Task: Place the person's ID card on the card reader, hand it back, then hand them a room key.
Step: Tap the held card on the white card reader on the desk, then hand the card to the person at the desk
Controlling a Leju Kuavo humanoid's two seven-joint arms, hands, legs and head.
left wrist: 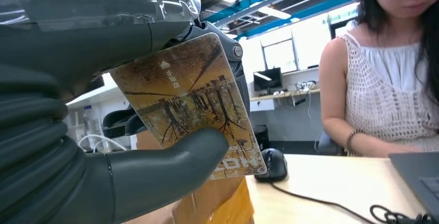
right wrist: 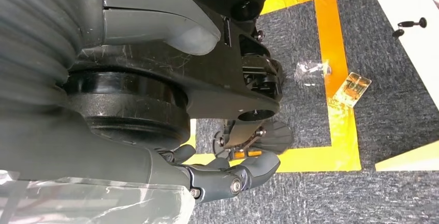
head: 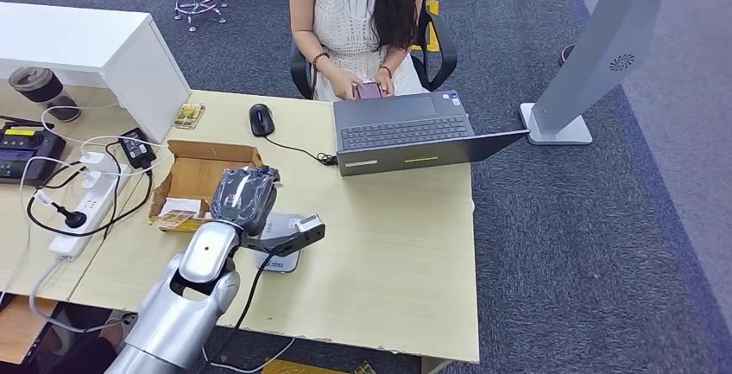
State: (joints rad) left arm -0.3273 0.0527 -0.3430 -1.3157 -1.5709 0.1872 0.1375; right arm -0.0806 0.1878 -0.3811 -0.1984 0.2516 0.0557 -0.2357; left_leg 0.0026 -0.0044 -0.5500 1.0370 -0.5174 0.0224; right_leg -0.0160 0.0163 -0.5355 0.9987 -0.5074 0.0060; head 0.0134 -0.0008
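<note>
My left hand (head: 244,197) hovers above the desk between the cardboard box (head: 207,156) and the white card reader (head: 283,259). In the left wrist view the thumb (left wrist: 171,157) and fingers pinch a room key card (left wrist: 191,105) printed with brown trees, held upright and facing the camera. Across the desk sits a person (head: 354,11) holding a small pink object (head: 369,89) in both hands. My right hand (right wrist: 228,177) hangs beside my body over the carpet, fingers loosely bent and holding nothing.
An open laptop (head: 401,128) and a black mouse (head: 261,118) lie in front of the person. A power strip (head: 86,206) with cables sits at the left. A grey kiosk stand (head: 587,63) rises at the right. One card (right wrist: 352,89) lies on the floor by yellow tape.
</note>
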